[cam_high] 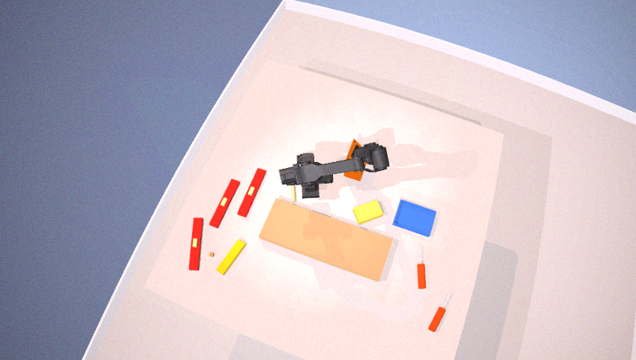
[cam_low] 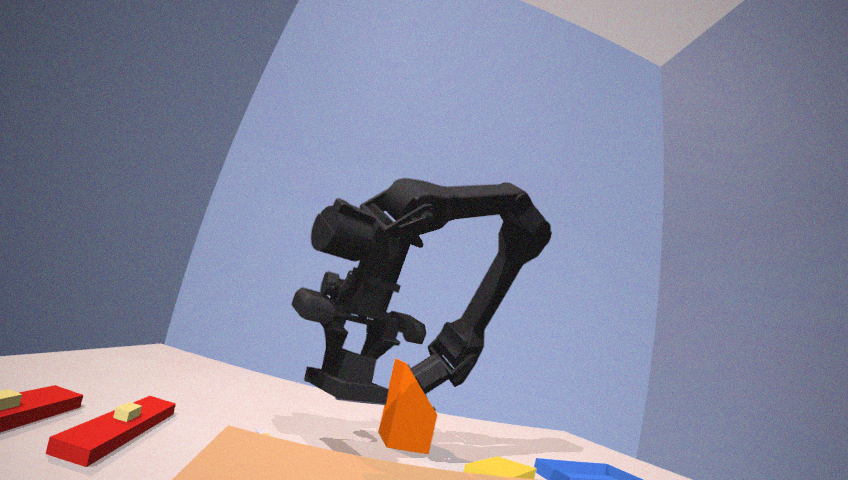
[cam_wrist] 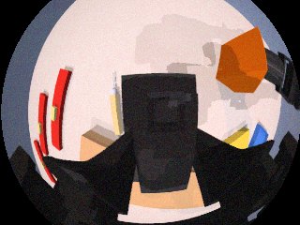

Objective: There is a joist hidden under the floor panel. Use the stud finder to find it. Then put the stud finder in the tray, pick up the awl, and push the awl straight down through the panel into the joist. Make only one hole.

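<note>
Under wrist view, claw (cam_low: 354,350) (cam_wrist: 161,129) gripping stud finder (cam_low: 355,365) (cam_wrist: 159,131), pale-handled awl (cam_wrist: 115,112) beside.

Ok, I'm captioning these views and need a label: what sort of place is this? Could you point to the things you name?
Probably a robot test bench set up for carpentry tasks: a robot arm works over a pale surface, with a wooden panel (cam_high: 323,243) (cam_low: 285,460) (cam_wrist: 166,194) and red spirit levels (cam_high: 224,202) (cam_low: 111,432) (cam_wrist: 59,112) around it.

A workshop-like corner: red levels (cam_high: 251,192) (cam_low: 111,430) (cam_wrist: 61,110) and orange-handled tools (cam_high: 421,275) on a tabletop.
</note>
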Available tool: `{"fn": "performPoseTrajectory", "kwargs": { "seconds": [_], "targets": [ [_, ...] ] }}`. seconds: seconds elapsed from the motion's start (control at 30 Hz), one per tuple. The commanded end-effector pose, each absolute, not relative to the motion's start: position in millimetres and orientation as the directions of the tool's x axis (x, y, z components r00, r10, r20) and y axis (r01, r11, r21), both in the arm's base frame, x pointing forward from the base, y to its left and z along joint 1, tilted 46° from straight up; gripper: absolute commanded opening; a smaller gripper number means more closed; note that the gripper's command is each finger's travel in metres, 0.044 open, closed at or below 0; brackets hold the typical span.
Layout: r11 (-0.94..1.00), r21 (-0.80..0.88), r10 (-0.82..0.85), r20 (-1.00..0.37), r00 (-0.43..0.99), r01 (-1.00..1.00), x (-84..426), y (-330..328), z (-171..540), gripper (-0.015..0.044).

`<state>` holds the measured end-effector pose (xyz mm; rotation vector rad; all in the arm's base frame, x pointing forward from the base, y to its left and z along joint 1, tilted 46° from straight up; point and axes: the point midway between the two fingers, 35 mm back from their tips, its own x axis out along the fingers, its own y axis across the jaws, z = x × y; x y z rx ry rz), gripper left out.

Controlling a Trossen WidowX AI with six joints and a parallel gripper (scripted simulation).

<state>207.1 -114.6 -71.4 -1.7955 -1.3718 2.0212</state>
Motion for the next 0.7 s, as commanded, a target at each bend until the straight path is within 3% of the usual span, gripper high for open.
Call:
{"fn": "performPoseTrajectory", "kwargs": {
  "seconds": [0.0, 0.67],
  "targets": [
    [-0.525, -0.628, 0.611, -0.748, -0.26, 0.574, 219, -120, -72, 0.0],
    [-0.082, -0.211, 0.642, -0.758, -0.11, 0.974, 268, -132, -84, 0.0]
  ]
}}
